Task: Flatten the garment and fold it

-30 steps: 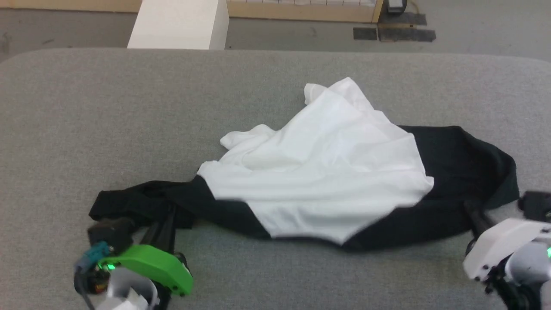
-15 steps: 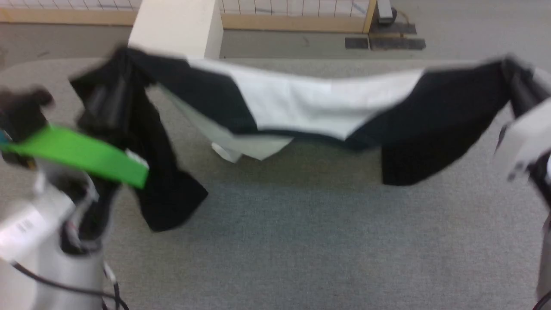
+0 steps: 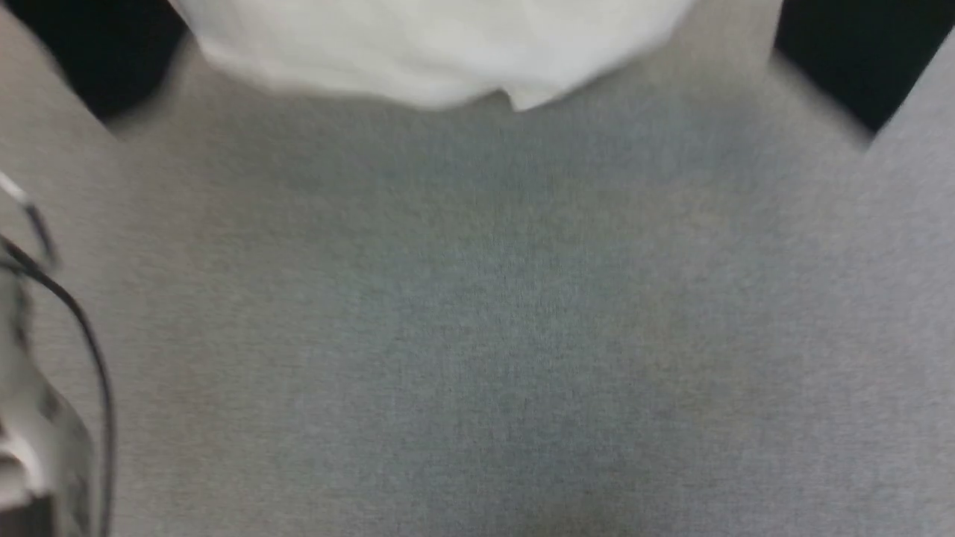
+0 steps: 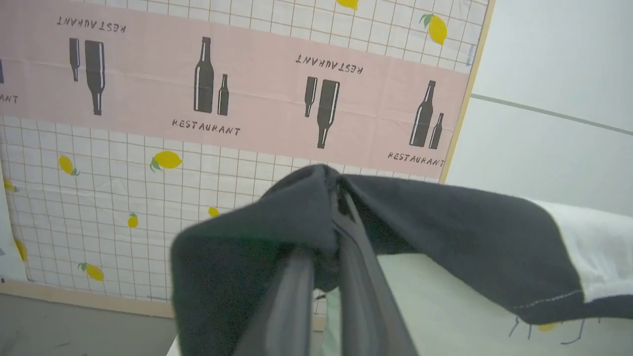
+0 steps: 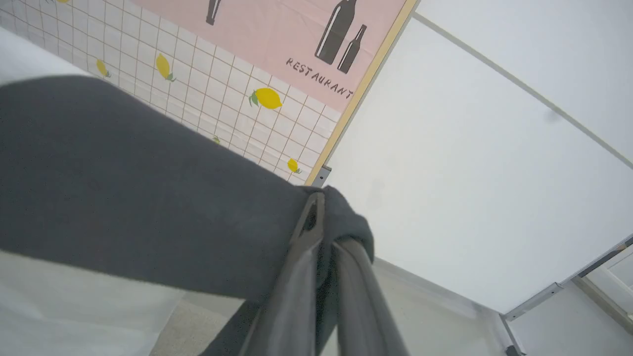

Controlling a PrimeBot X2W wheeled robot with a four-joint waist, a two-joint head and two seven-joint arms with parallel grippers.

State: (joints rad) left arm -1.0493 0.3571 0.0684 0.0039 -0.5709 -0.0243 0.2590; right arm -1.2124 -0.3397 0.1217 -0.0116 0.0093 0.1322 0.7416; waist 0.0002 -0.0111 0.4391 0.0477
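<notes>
Left tool (image 4: 340, 194) is clamped tight on a bunch of black cloth at one end of the shirt (image 4: 445, 222). Its two dark fingers (image 4: 292, 291) meet at the tips, with the fabric gathered over them and drooping down on both sides. From that grip the black part runs off sideways into the white body, where a line of pale stitching marks the seam. Behind it stands a wall panel (image 4: 148, 163) printed with lemons, bottles and the word RESTAURANT.

In the head view the grey desk (image 3: 477, 335) lies below, and the shirt hangs over the desk's far part, blurred. At the desk's left edge a thin dark cable (image 3: 78, 321) curves down beside a pale, smeared forearm (image 3: 26, 425). Over the far left of the desk hangs a black sleeve (image 3: 97, 52), over the far middle the white body (image 3: 418, 52) with its lower edge sagging, and over the far right another stretch of black cloth (image 3: 858, 52). Whether any of it touches the desk cannot be told through the blur.

Right tool (image 5: 316, 205) is likewise pinched closed on black cloth, the fabric wrapped around its fingertips and stretching away in a broad dark band. A plain white wall (image 5: 470, 148) stands behind it.
</notes>
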